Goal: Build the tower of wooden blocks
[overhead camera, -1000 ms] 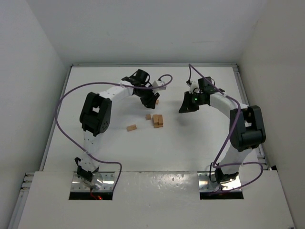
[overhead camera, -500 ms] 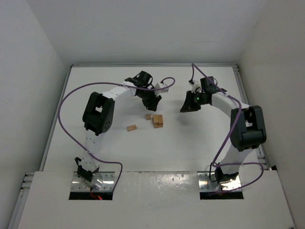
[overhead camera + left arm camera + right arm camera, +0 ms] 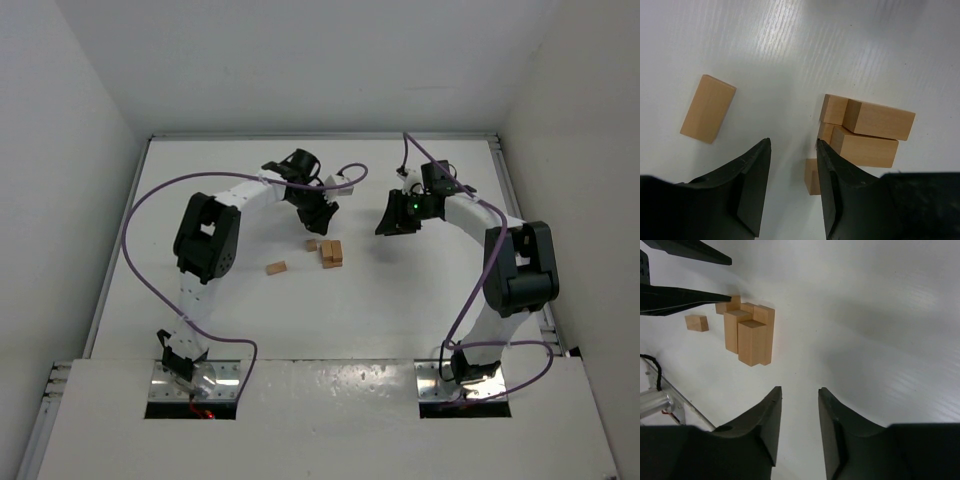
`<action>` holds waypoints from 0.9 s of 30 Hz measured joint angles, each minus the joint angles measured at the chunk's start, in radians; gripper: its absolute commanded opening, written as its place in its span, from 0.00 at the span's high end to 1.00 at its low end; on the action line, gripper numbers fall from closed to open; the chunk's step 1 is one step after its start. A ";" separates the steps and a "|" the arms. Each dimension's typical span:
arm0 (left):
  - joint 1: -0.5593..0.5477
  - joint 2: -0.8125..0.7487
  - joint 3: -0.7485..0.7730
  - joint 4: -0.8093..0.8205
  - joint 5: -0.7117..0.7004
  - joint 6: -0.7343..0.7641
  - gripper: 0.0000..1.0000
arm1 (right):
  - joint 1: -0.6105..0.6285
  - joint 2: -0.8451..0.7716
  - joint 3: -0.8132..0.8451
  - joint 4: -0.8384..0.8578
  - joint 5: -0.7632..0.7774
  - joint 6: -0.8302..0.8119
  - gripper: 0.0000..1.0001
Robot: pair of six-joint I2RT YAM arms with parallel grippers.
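Observation:
A small tower (image 3: pixel 331 253) of tan wood blocks stands mid-table; it shows in the left wrist view (image 3: pixel 871 133) and in the right wrist view (image 3: pixel 751 335). A small cube (image 3: pixel 312 245) lies just left of it, partly hidden behind my left gripper's right finger in the left wrist view (image 3: pixel 812 176). A loose flat block (image 3: pixel 276 267) lies further left, also in the left wrist view (image 3: pixel 708 108). My left gripper (image 3: pixel 322 215) (image 3: pixel 792 145) is open and empty, just behind the cube. My right gripper (image 3: pixel 392 226) (image 3: pixel 799 391) is open and empty, to the right of the tower.
White walls enclose the table on the left, back and right. The arm bases and a raised white shelf (image 3: pixel 330 410) sit at the near edge. Purple cables (image 3: pixel 140 205) loop off both arms.
My left gripper has shifted slightly right and toward the blocks over the last second. The right gripper has barely moved. The blocks have not moved.

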 measured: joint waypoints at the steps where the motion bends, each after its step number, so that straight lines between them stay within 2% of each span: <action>1: 0.000 0.002 0.001 0.000 0.000 0.000 0.53 | 0.000 0.000 0.000 0.000 0.000 -0.001 0.60; 7: 0.000 0.025 0.003 -0.008 0.003 0.003 0.48 | 0.000 0.000 0.000 -0.001 0.000 -0.001 0.58; 14: 0.000 0.034 0.005 -0.029 0.004 0.011 0.47 | 0.000 0.000 0.000 -0.001 -0.001 -0.002 0.54; 27: 0.000 0.036 0.026 -0.053 0.027 0.030 0.45 | -0.002 0.000 0.000 -0.001 -0.010 -0.002 0.53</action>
